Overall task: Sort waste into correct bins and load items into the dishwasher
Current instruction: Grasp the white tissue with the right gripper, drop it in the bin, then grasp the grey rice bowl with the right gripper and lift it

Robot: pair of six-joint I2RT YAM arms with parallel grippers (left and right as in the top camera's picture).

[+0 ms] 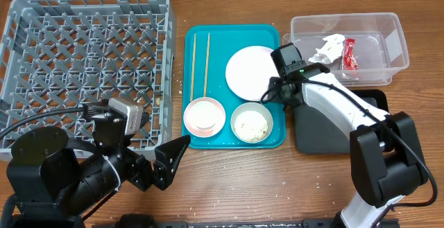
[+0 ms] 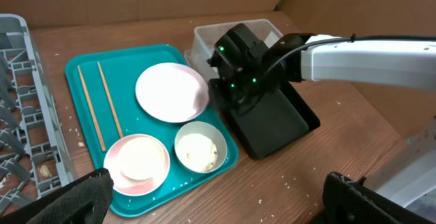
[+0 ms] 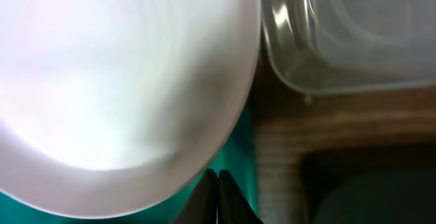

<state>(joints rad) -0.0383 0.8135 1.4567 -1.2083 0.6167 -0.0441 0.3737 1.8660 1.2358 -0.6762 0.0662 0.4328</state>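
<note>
The pale-pink plate (image 1: 250,72) lies on the teal tray (image 1: 232,37), with two chopsticks (image 1: 207,62) to its left. A pink bowl (image 1: 204,116) holds a small white cup (image 2: 139,159). A grey-green bowl (image 1: 251,124) holds rice. My right gripper (image 1: 272,93) is shut and empty at the plate's right rim; in the right wrist view its tips (image 3: 216,176) sit just below the plate (image 3: 116,74). My left gripper (image 1: 170,162) is open and empty over the table in front of the dish rack (image 1: 83,62). The napkin (image 1: 331,48) and red wrapper (image 1: 349,53) lie in the clear tub (image 1: 388,41).
The black tray (image 1: 326,127) lies under my right arm, in front of the tub. Rice grains (image 2: 259,201) are scattered on the wood in front of the teal tray. The table's front edge is close behind my left arm.
</note>
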